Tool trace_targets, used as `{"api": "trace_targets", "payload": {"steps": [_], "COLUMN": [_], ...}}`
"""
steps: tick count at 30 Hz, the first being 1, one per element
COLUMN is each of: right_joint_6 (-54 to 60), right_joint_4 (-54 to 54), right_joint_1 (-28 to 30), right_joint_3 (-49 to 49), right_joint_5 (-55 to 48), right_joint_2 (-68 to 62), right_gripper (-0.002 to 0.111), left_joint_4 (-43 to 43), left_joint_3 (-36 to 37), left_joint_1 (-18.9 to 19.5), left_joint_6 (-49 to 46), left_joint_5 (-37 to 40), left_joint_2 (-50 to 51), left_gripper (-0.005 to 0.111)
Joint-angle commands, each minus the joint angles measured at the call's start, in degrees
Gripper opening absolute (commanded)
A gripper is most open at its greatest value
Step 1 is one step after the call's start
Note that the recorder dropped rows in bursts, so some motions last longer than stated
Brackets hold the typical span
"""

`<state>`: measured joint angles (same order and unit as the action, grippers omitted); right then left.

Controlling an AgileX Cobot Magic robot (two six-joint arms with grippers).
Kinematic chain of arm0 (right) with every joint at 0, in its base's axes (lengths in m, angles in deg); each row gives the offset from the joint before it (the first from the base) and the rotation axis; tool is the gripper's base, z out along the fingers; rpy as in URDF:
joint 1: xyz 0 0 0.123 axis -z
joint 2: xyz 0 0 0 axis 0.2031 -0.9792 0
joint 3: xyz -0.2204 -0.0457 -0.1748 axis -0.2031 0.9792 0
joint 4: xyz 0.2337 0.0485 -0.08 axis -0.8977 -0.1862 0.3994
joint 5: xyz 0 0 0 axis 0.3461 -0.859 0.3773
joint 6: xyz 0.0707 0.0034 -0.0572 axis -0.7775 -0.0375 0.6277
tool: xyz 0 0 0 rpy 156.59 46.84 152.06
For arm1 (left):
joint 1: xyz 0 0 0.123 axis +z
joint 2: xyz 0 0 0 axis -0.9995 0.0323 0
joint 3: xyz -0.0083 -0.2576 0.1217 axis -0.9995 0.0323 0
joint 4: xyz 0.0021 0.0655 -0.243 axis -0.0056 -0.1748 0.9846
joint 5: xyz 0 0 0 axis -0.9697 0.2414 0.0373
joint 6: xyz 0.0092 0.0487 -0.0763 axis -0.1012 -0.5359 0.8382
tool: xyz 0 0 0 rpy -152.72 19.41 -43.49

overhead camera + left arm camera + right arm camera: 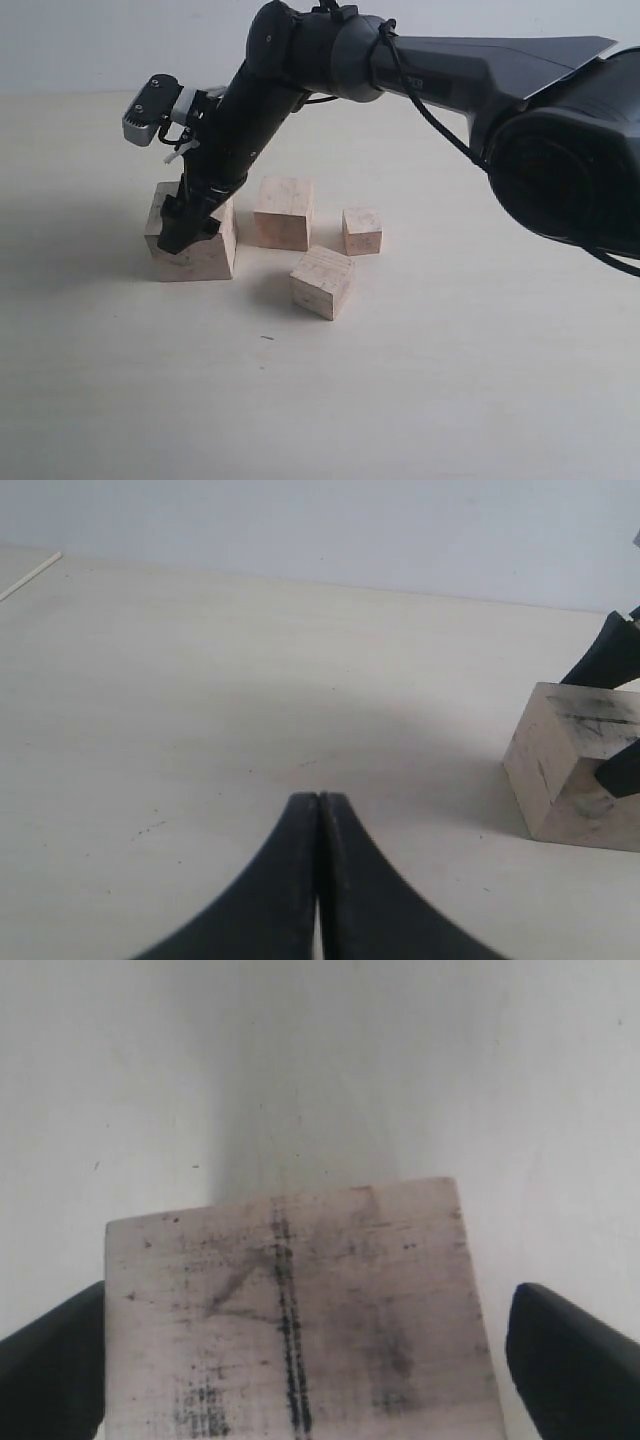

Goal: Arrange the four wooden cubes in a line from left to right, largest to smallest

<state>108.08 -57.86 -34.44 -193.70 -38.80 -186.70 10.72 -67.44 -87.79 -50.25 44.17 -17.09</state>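
Note:
Four pale wooden cubes stand on the table. The largest cube (190,255), with dark scuff marks on top (290,1300), is at the left. To its right stand the second-largest cube (283,212) and the smallest cube (362,231). A mid-sized cube (322,282) sits turned, in front of those two. My right gripper (192,225) reaches across and straddles the largest cube, open; a gap shows beside one finger (570,1360). My left gripper (318,802) is shut on nothing, high over bare table, and looks toward the largest cube (570,770).
The right arm (420,60) stretches from the right edge over the back of the table. Pale tabletop (300,400) spreads in front of the cubes. A back edge meets a plain wall (300,530).

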Motion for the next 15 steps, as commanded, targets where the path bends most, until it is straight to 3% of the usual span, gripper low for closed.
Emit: {"api": "trace_targets", "payload": {"steps": [1, 13, 15], "right_joint_6": [-0.4, -0.4, -7.0], "right_joint_4": [0.5, -3.7, -0.4], "right_joint_1": [0.1, 0.1, 0.1], "right_joint_3": [-0.2, -0.2, -0.2], "right_joint_5": [0.6, -4.7, -2.8], "right_joint_2": [0.2, 7.1, 9.2], "right_gripper": [0.096, 0.096, 0.095], "left_joint_4": [-0.3, -0.3, -0.3], "left_joint_3": [0.0, 0.0, 0.0], "left_joint_1": [-0.5, -0.5, -0.5], "left_joint_6": [0.0, 0.0, 0.0], "left_joint_5": [-0.7, -0.7, -0.7], "left_joint_2": [-0.4, -0.4, -0.4], "left_gripper": [0.0, 0.0, 0.0]}}
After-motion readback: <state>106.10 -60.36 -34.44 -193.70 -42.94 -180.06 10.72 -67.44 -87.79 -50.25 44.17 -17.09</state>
